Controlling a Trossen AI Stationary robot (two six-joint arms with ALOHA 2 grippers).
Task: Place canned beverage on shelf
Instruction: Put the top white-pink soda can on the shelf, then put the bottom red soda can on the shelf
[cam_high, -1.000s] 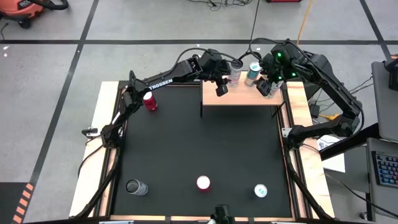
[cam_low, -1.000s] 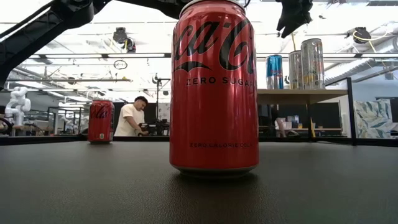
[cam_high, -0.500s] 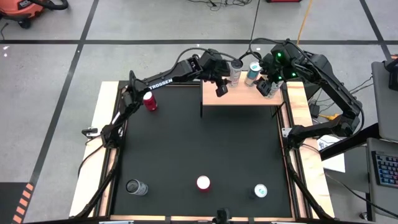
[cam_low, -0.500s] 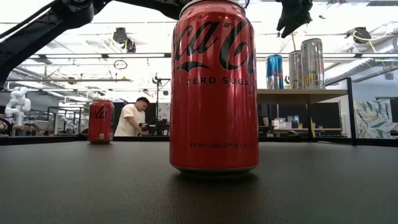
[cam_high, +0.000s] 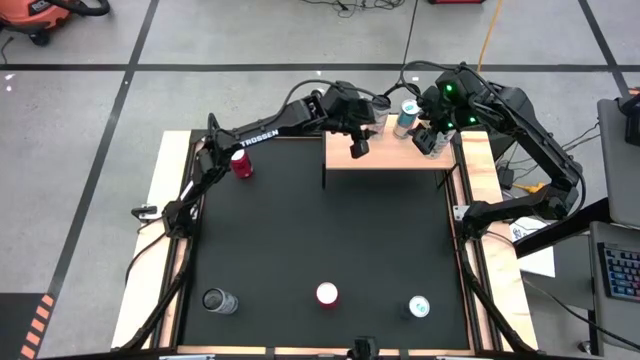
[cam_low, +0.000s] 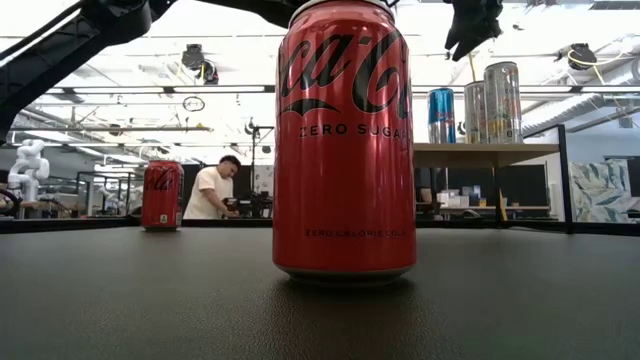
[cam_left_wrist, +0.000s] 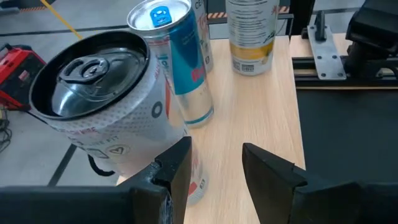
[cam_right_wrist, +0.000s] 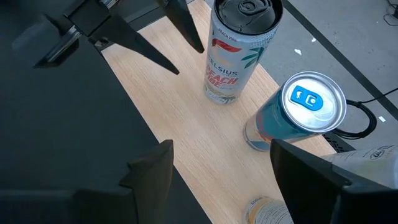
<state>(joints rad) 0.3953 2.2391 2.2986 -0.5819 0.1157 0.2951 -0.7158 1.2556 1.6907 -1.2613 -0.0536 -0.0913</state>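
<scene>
The pale-wood shelf (cam_high: 390, 158) stands at the table's far right. On it stand a white patterned can (cam_left_wrist: 106, 106), a blue can (cam_left_wrist: 186, 68) and a yellow-banded can (cam_left_wrist: 252, 34), each on its base. My left gripper (cam_left_wrist: 216, 149) is open and empty above the shelf's left part (cam_high: 357, 148), with the white can just outside one finger. My right gripper (cam_right_wrist: 221, 146) is open and empty above the shelf's right end (cam_high: 432, 140), over the yellow-banded can (cam_right_wrist: 239, 50) and the blue can (cam_right_wrist: 298, 118). My left gripper is open beside the white can. The can's lower wall (cam_left_wrist: 196, 180) runs behind the outer side of one finger (cam_left_wrist: 177, 171), and I cannot tell whether they touch.
A red Coke Zero can (cam_high: 327, 294) stands near the table's front edge, with a teal-topped can (cam_high: 419, 306) to its right and a silver can (cam_high: 218, 300) to its left. Another red can (cam_high: 240, 162) stands at the far left. A person shows far behind the table (cam_low: 212, 190).
My left arm has shifted a little toward the table's right edge and now covers part of the white can in the high view. The cans on the shelf have stayed in place.
</scene>
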